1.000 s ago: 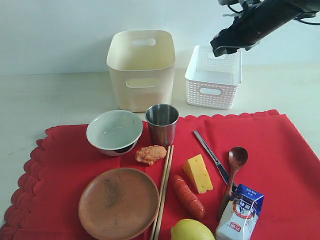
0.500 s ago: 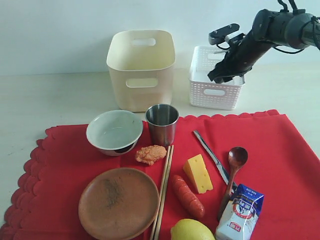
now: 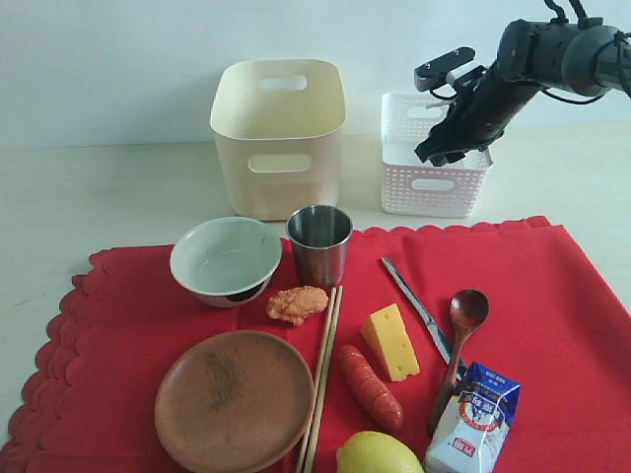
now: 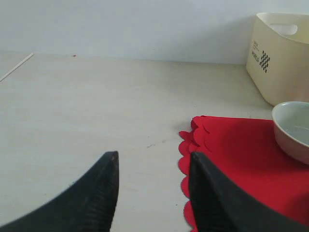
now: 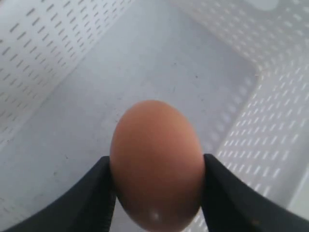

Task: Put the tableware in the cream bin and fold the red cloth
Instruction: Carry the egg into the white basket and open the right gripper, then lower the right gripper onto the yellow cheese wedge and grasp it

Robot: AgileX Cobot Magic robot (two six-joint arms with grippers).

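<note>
The red cloth (image 3: 552, 296) lies flat across the table's front. On it sit a pale bowl (image 3: 226, 259), a steel cup (image 3: 319, 243), a brown wooden plate (image 3: 235, 399), chopsticks (image 3: 322, 374), a silver knife (image 3: 418, 306) and a dark wooden spoon (image 3: 459, 335). The cream bin (image 3: 279, 133) stands behind the cloth. My right gripper (image 5: 157, 169) is shut on a brown egg (image 5: 156, 162) and hangs inside the white lattice basket (image 3: 435, 158). My left gripper (image 4: 152, 166) is open and empty above bare table by the cloth's scalloped edge (image 4: 186, 164), with the bowl (image 4: 292, 128) and bin (image 4: 280, 53) beyond it.
Food lies among the tableware: a fried piece (image 3: 297, 304), a cheese wedge (image 3: 390, 341), a sausage (image 3: 372, 386), a lemon (image 3: 379, 455) and a milk carton (image 3: 473, 419). Bare pale table (image 3: 99, 197) runs left of the bin and around the basket.
The right arm came down from high above the basket into it, carrying the egg, and the basket shifted slightly right. The left gripper and the tableware stayed put.
</note>
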